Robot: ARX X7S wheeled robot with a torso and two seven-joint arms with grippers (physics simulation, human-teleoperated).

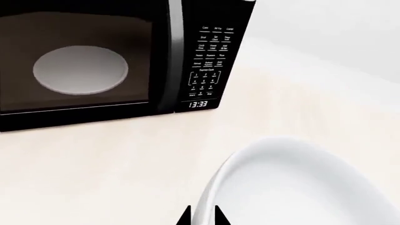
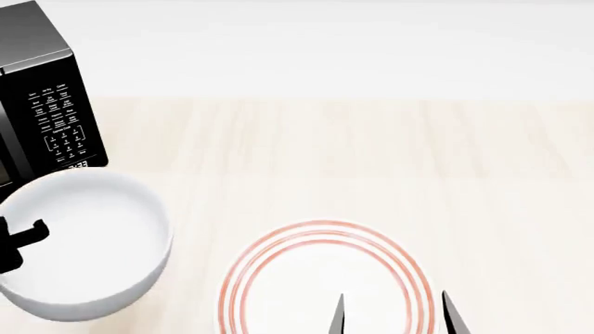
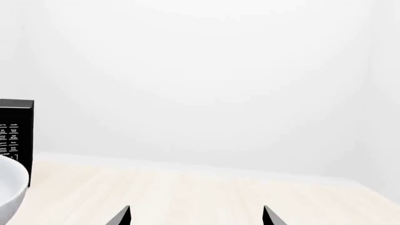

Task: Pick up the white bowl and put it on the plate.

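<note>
Head view shows the bowl (image 2: 79,243) at the near left, in front of the microwave (image 2: 42,104), with the left gripper (image 2: 19,240) at its left rim; the bowl appears to be raised and tilted slightly, though whether it is clear of the table (image 2: 371,153) cannot be told for certain. In the left wrist view two dark fingertips (image 1: 183,216) are seen on either side of the bowl's wall, so the left gripper is judged to be pinched on the rim. The plate (image 2: 325,278) lies at the near centre, to the right of the bowl and apart from it. For the step in hand, the bowl should be carried rightward, kept level so that the thin rim grip is not twisted loose, and raised enough that its base passes over the plate's rim. It should be centred over the red rings before being lowered, and released only when the base is seated flat. The right gripper (image 2: 394,316) is held spread over the plate's near right part, empty; it is best drawn back so that the landing spot is not blocked. Relative to the left gripper, the bowl extends to the right, its far side toward the plate.
</note>
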